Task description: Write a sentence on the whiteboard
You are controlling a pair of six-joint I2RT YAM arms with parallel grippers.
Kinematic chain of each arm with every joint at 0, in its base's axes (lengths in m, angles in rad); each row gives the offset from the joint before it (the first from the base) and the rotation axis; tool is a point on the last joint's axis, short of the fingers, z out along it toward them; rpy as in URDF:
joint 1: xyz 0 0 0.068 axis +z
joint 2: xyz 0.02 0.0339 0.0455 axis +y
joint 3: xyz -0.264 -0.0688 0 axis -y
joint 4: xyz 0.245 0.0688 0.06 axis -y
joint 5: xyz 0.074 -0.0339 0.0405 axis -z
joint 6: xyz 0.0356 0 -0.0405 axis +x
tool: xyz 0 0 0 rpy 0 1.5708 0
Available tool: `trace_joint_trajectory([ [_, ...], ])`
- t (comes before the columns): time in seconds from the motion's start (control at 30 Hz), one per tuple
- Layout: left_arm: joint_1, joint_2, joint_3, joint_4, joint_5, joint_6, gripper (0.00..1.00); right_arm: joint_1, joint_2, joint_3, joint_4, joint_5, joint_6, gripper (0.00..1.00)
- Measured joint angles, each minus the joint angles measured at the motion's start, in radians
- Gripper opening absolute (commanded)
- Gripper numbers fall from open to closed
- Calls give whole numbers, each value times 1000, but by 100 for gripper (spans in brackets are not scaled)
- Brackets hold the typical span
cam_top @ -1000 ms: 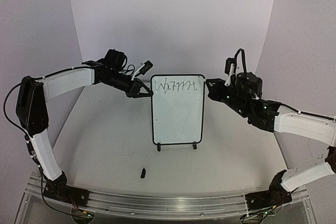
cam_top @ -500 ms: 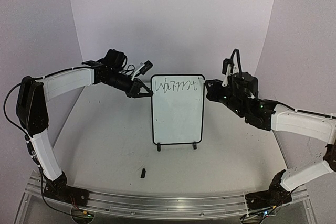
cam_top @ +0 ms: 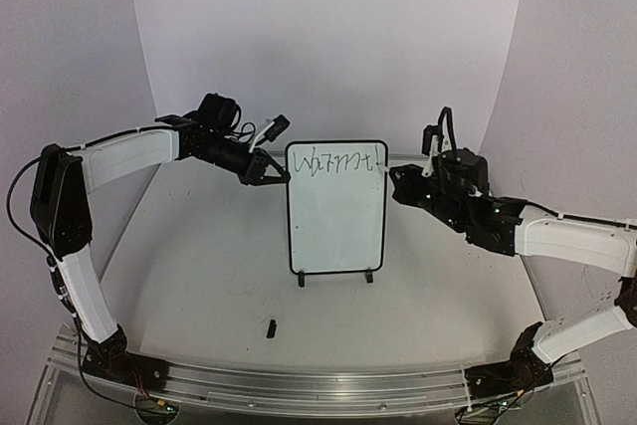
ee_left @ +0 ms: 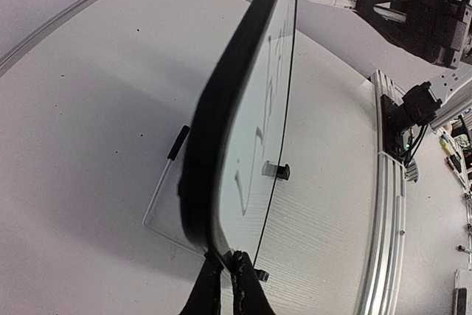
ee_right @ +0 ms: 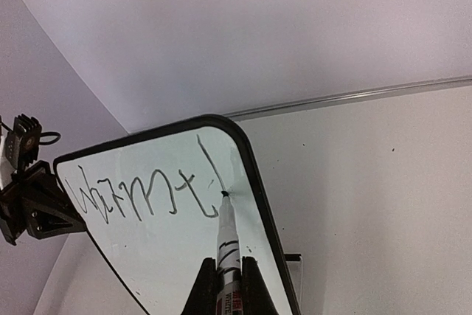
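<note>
Scene: a white tabletop [cam_top: 199, 266] against a curved pale backdrop, with two white and black robot arms reaching in from either side.
Board: a small rectangular whiteboard [cam_top: 336, 216] with a thin black frame and rounded corners stands upright near the middle of the table on two little black feet [cam_top: 302, 281], its glossy face turned toward the arm bases.
Writing: one line of thin dark handwritten lettering [cam_top: 341, 161] runs across the top of the board. It reads roughly "Warmt", followed by a single tall stroke close to the right frame. The rest of the white face below it is bare.
Left gripper: the left gripper [cam_top: 279, 176] is closed tight on the board's left edge, up near the top corner. Its wrist camera shows the two black fingers [ee_left: 210, 289] pinched together over the black frame of the whiteboard [ee_left: 254, 130].
Right gripper: the right gripper [cam_top: 398, 174] is closed around a slim white marker with a dark tip [ee_right: 227, 234], gripping the barrel between both fingers.
Marker tip: it touches the whiteboard [ee_right: 162, 248] just under the last stroke of the lettering [ee_right: 140, 189], close inside the upper right frame.
Loose item: a small black piece [cam_top: 271, 326] lies on the table in front of the board, well apart from it; it is too small to identify.
</note>
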Motion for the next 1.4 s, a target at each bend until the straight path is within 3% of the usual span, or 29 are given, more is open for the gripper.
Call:
trace_joint_trajectory([
  [0.47, 0, 0, 0, 0, -1, 0, 0, 1, -6, -32, 13, -23, 40, 0],
  [1.4, 0, 0, 0, 0, 1, 0, 0, 0, -17, -32, 72, 72, 34, 0],
])
